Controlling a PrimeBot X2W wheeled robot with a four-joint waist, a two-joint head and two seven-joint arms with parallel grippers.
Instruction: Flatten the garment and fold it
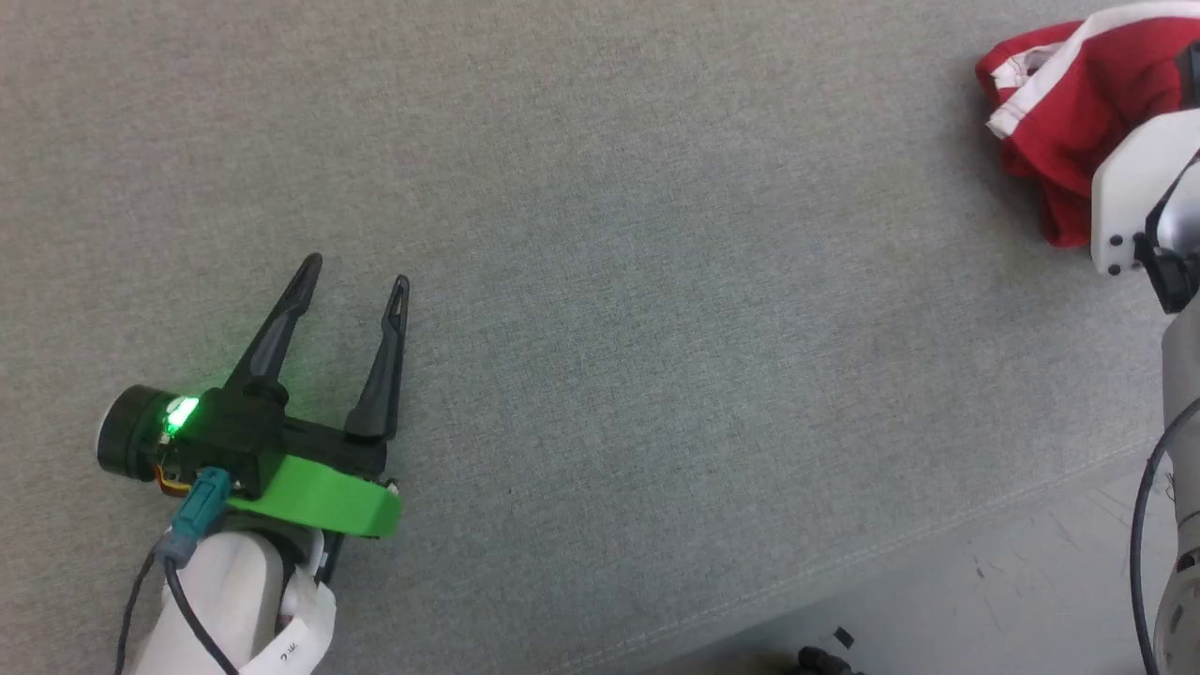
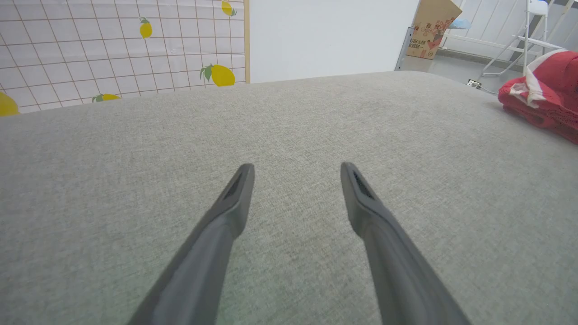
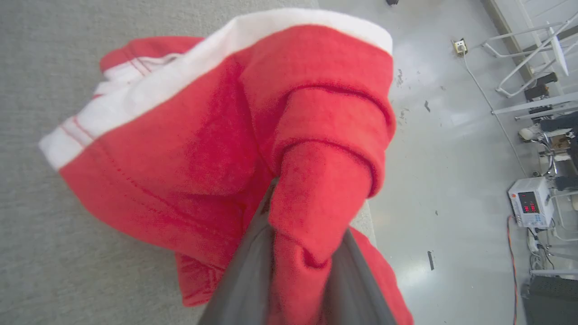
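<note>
Left tool: the left tool [image 1: 357, 269], two long dark tapered fingers on a black and green mount, is released, with its fingers spread wide and nothing between them.
Left tool position: low over the counter [image 1: 656, 281], a broad flat surface covered in grey woven fabric, with bare cloth beneath and ahead of the fingertips.
Garment: the garment [image 3: 189, 149], bright red soft fabric shorts with a white stripe and white hem trim, lies bunched in a heap well apart from the left tool, off to its right, near the counter's edge.
Right tool: the right tool [image 3: 309, 203] is right at the heap, and a thick red fold lies between its grey fingers [image 3: 244, 280] and covers their tips.
Right tool state: I cannot tell whether it is clenched on the fold or let go.
Beyond the right tool: a pale glossy floor [image 3: 433, 189] past the counter's edge.
</note>
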